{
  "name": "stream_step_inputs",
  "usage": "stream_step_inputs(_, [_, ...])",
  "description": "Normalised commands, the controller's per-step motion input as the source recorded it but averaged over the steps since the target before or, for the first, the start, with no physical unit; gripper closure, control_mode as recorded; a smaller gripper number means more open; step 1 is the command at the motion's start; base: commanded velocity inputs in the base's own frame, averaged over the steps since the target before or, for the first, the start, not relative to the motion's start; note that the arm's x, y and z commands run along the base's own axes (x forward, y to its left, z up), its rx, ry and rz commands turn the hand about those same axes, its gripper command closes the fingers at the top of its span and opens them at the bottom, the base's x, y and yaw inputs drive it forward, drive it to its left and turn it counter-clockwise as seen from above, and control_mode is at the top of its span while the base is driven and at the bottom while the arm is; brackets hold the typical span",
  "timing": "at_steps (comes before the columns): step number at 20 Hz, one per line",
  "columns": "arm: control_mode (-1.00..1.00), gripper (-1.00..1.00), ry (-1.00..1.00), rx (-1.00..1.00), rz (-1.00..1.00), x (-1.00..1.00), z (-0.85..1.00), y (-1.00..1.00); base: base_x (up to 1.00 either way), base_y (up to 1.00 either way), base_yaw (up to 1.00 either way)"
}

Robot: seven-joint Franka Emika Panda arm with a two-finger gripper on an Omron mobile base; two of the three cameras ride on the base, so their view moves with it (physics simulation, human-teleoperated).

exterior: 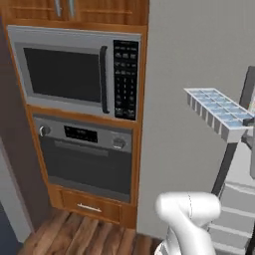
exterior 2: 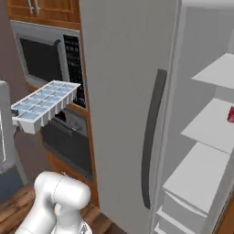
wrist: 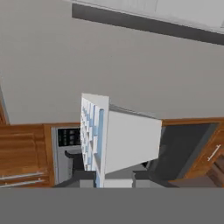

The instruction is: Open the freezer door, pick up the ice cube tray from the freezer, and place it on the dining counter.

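1. Steel microwave with black keypad point(exterior: 74, 72), set in brown wood cabinetry. Left of the hand and beyond it in the left base view. Not part of the task; a strike hazard if the arm swings that way with its load.

2. Dark-fronted steel oven point(exterior: 85, 154), directly under the microwave, lower than the hand. Same hazard, lesser.

3. Pale blue-white rectangular ice cube tray, two rows of square compartments point(exterior: 217, 112). Out of the freezer, carried in the air in front of the flat face of a closed door. It projects forward from the hand, gripped at one end only, the far end unsupported. Judged risk: the long overhang may let it pivot or slip between the pads during a fast turn, and its free end would be first to hit anything.

4. Two-finger gripper point(wrist: 114, 177), closed on the near end of the tray; the hand view shows the tray standing up from between the tips.

5. Tall plain grey door point(exterior 2: 125, 91) with long dark curved handle point(exterior 2: 151, 137). Shut, just beyond the tray. Judged risk: clipping the panel or handle as the arm withdraws.

6. Pale grey inner shelves point(exterior 2: 201, 176) of the freezer, right of the hand. A small red item point(exterior 2: 230, 114) lies on one.

Remaining: transport to the dining counter; base must turn with the tray kept level.
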Motion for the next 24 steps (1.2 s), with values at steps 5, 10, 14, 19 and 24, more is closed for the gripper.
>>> stream_step_inputs(5, [1.00, 1.00, 0.00, 0.00, 0.00, 0.00, 0.00, 0.00, -0.27, 0.24, 1.00])
stream_step_inputs(10, [1.00, 1.00, 0.00, 0.00, 0.00, 0.00, 0.00, 0.00, -0.28, 0.11, 1.00])
stream_step_inputs(14, [1.00, 1.00, 0.00, 0.00, 0.00, 0.00, 0.00, 0.00, -0.27, 0.06, 1.00])
stream_step_inputs(19, [1.00, 1.00, 0.00, 0.00, 0.00, 0.00, 0.00, 0.00, -0.19, 0.00, 1.00])
stream_step_inputs(24, [1.00, 1.00, 0.00, 0.00, 0.00, 0.00, 0.00, 0.00, -0.21, 0.03, 1.00])
